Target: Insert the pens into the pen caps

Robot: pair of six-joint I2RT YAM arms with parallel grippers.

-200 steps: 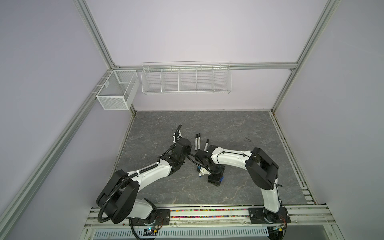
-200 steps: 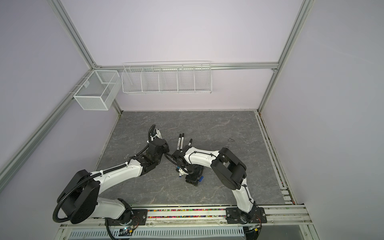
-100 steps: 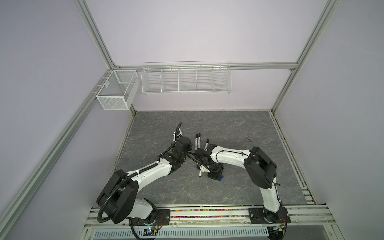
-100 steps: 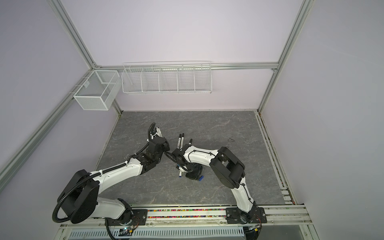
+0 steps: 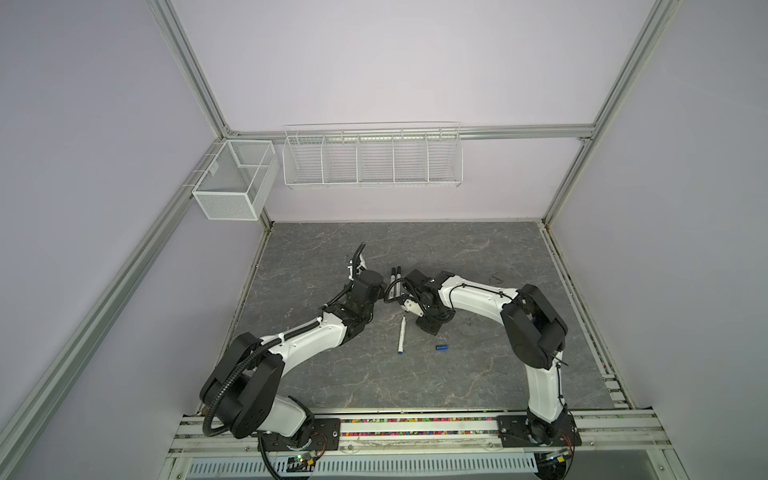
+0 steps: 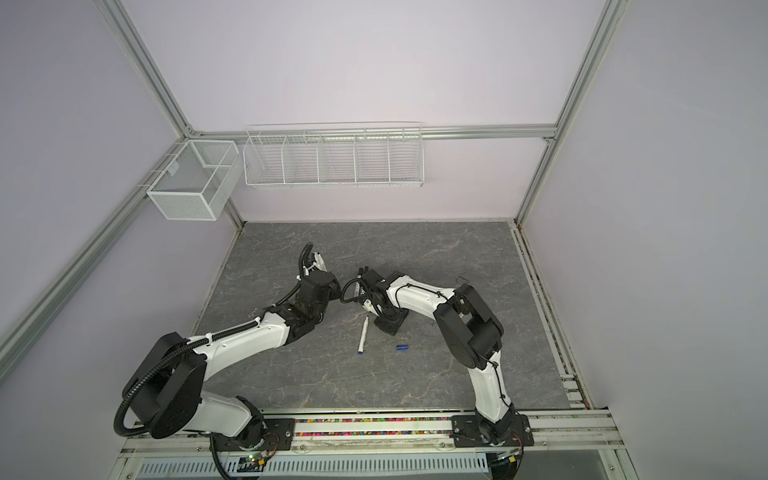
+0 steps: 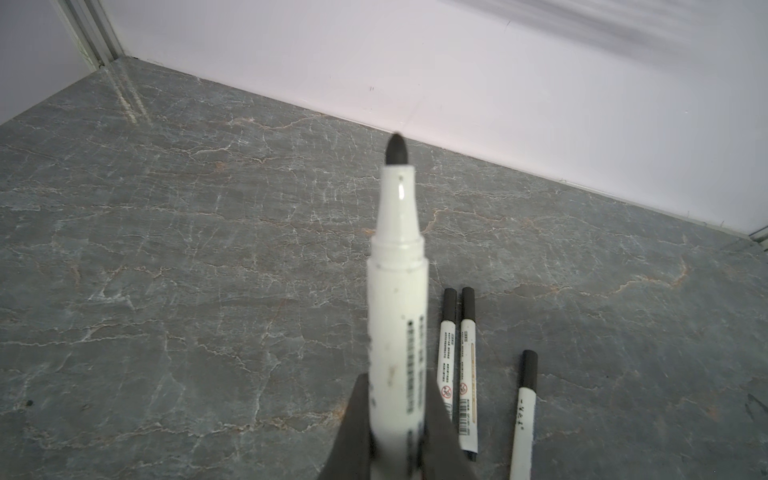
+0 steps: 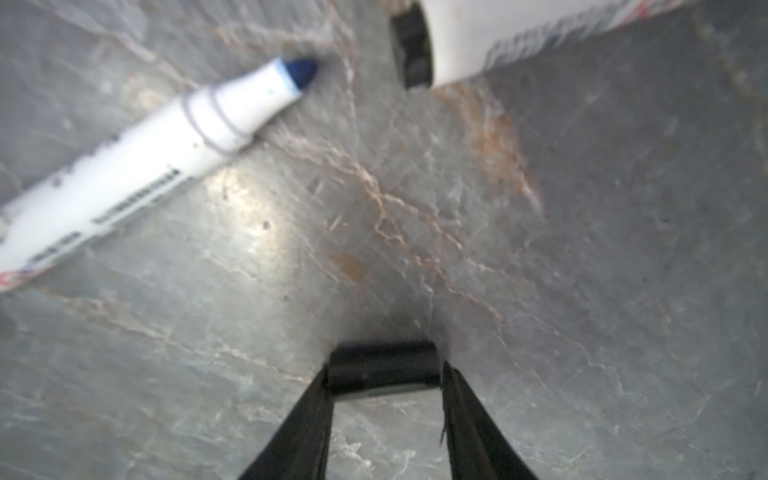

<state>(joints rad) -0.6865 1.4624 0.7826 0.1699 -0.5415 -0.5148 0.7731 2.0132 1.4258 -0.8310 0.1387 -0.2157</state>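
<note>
left wrist: gripped pen [image 7: 397, 316] uncapped, three pens [image 7: 467, 374] capped.

- surface [image 7: 166, 249]: grey marble-look slab, veined, smooth with a dull sheen
- pen [image 7: 398, 291]: pretty glossy white plastic barrel
- black cap [image 8: 382, 368]: smooth plastic, semi-matt
- baskets [image 5: 374, 166]: white-coated wire

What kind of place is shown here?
Probably a robot test cell in a lab: a left arm and right arm bolted to a base rail, plain walls held by an aluminium frame, and hanging wire baskets.
</note>
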